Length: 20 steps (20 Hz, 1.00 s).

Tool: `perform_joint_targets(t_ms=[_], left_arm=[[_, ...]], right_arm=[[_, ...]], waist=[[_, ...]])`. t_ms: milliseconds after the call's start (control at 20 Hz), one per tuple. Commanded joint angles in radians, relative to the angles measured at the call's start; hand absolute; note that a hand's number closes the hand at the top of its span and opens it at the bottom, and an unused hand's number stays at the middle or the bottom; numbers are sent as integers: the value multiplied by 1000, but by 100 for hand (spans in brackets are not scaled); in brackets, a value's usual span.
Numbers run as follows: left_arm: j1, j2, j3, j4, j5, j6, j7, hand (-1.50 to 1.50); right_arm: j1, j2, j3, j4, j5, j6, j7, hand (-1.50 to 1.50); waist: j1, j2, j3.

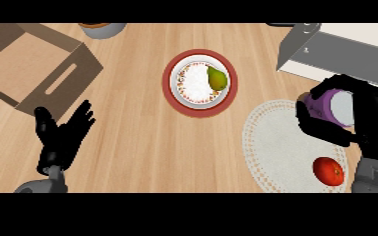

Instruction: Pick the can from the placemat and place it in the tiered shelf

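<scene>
We hold the can (334, 107) in our right hand (336, 115), the fingers (308, 122) curled around it, above the far right edge of the placemat (284, 145), near the tabletop's (148, 145) right edge. To do this step well, we judge we should keep the can upright and carry it toward the tiered shelf (325, 47) at the far right corner, clearing its front edge. Our left hand (63, 135) rests open near the left edge. The wooden tabletop also carries a tomato (329, 171), a plate (198, 82) and a cardboard box (44, 67).
</scene>
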Motion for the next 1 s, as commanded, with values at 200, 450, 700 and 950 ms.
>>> perform_joint_targets(t_ms=[200, 450, 700, 950], left_arm=[[26, -1, -2, -17, 0, -14, 7, 0], [-58, -18, 11, 103, -22, -12, -61, 0], [-60, -32, 12, 97, -26, -1, -65, 0], [28, -53, -18, -10, -32, 1, -29, 0]], right_arm=[[-193, -131, -211, -282, -129, 228, 331, 150], [-305, -236, -347, -177, -236, 278, 369, 150], [-427, -351, -466, 62, -295, 240, 268, 150], [-525, -457, -466, 221, -312, 246, 246, 150]], waist=[[12, 3, 0], [13, 7, 0], [18, 9, 1], [24, 8, 1]])
